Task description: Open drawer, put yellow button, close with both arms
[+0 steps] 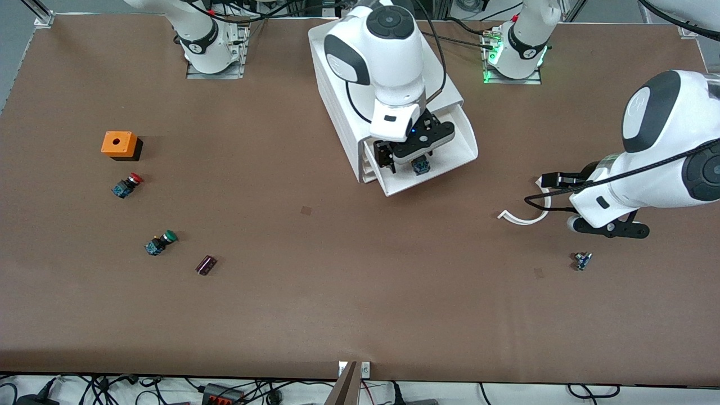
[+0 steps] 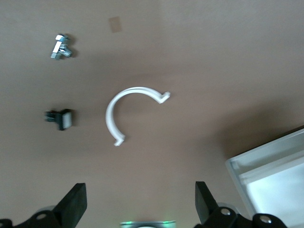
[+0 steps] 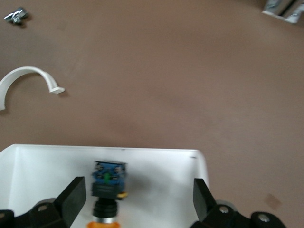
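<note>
Front view: the uppermost shallow white plastic drawer (image 1: pixel 450 149) of the boxy white cabinet (image 1: pixel 337 90) stood pulled out. The right gripper (image 1: pixel 413 160) hung directly over it. The thumb-sized yellow-capped push-button with black neck and blue base (image 1: pixel 420 166) lay in the drawer just under that gripper. The left gripper (image 1: pixel 610 228) hung over the table toward the left arm's end, near a white plastic C-shaped clip (image 1: pixel 526 214). So the right arm was much closer to the drawer.

Left wrist view: fingers (image 2: pixel 76 204) spread wide, nothing between them, over bare table (image 2: pixel 199 57); a drawer corner (image 2: pixel 266 175) showed at the edge.

Right wrist view: button (image 3: pixel 109 183) on the drawer floor, between the fingers (image 3: pixel 73 194) but touching neither; long axis ran blue base toward the drawer's front wall (image 3: pixel 109 148). Jaws wide apart, gripping nothing.

Judgement: button placed; closing remained.
</note>
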`<state>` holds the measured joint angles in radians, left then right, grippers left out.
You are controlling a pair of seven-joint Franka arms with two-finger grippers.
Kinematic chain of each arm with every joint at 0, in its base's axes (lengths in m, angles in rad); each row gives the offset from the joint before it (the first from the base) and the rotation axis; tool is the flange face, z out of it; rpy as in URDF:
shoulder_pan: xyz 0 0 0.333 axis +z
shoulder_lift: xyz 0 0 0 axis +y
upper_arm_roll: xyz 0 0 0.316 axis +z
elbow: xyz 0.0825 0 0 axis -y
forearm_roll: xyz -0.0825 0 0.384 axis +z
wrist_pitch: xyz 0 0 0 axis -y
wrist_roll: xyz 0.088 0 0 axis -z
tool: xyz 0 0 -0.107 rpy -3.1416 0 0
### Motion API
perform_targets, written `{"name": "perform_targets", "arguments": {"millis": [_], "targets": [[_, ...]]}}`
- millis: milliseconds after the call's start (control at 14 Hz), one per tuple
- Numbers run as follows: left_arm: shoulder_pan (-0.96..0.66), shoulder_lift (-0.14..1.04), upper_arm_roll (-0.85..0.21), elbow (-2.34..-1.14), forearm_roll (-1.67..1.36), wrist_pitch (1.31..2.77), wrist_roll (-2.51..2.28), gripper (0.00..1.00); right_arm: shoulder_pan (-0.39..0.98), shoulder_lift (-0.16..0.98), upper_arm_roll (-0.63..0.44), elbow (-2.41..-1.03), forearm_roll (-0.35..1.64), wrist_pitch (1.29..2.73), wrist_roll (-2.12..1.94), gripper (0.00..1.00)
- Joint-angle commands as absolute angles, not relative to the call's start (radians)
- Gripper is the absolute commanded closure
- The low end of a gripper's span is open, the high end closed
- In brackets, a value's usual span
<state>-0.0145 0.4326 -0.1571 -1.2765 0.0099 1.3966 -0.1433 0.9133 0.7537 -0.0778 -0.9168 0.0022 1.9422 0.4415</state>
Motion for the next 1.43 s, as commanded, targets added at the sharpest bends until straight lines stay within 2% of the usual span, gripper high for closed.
{"name": "perform_targets", "arguments": {"millis": [0,143,357,500,786,1000,1214,1357], "targets": [[-0.008,0.422,-0.161,-1.287,-0.066,1.426,-0.268,0.0,0.833,0.698,-0.074,-0.902,0.003,1.824,0.453,0.0],[-0.018,0.382,-0.176,-1.371,-0.066,1.512,-0.349,0.0,0.772,0.671,-0.069,-0.91,-0.002,1.769,0.453,0.0],[-0.018,0.281,-0.235,-1.601,-0.066,1.746,-0.472,0.0,0.655,0.646,-0.075,-0.926,0.0,1.678,0.448,0.0],[-0.017,0.258,-0.279,-1.695,-0.064,1.871,-0.544,0.0,0.56,0.64,-0.071,-0.928,0.015,1.642,0.437,0.0],[-0.02,0.261,-0.359,-1.827,-0.061,2.102,-0.747,0.0,0.404,0.638,-0.071,-0.928,0.017,1.484,0.327,0.0],[-0.038,0.273,-0.383,-1.911,-0.058,2.253,-0.808,0.0,0.339,0.617,-0.074,-0.928,0.014,1.457,0.269,0.0],[-0.08,0.282,-0.385,-1.93,-0.058,2.289,-0.856,0.0,0.264,0.589,-0.071,-0.942,0.015,1.44,0.262,0.0],[-0.087,0.276,-0.388,-1.94,-0.058,2.287,-0.876,0.0,0.21,0.517,-0.066,-1.058,0.017,1.468,0.256,0.0]]}}
